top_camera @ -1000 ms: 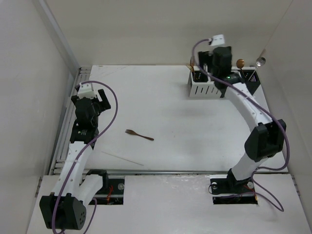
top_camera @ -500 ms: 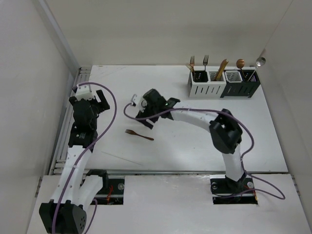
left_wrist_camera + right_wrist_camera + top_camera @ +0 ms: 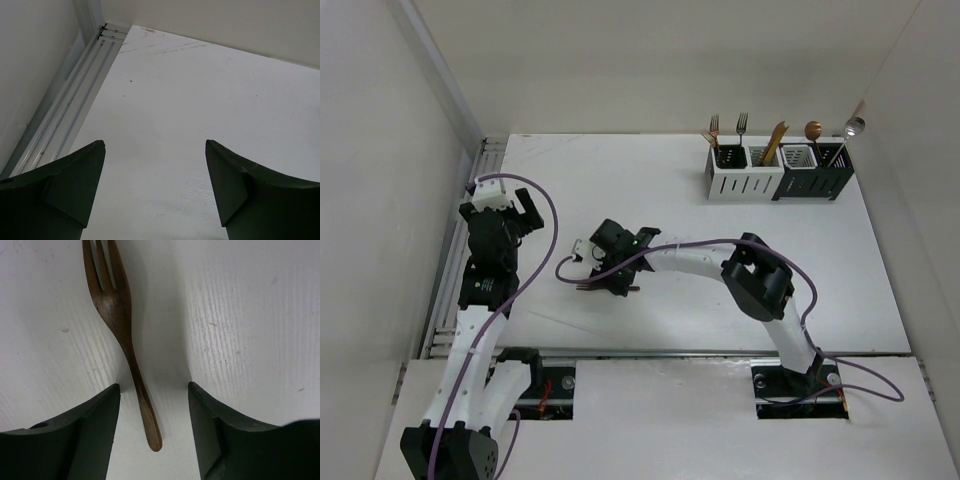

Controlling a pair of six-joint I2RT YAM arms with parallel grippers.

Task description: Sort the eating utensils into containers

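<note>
R gripper (image 3: 152, 390) sat low over copper fork (image 3: 116, 310), fingers apart either side of handle, not clamped. Fork lay flat on table (image 3: 720, 250), centre-left, well apart from containers (image 3: 775, 180). L gripper (image 3: 155, 150) fingers spread, nothing between.

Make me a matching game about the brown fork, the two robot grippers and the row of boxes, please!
Things:
1. brown fork
2. left gripper
3. right gripper
4. row of boxes

States:
A. at the far right of the table, with utensils standing in it
B. open, one finger on each side of the fork's handle
C. lying flat on the table
D. open over bare table

Pairs: 1-C, 2-D, 3-B, 4-A
</note>
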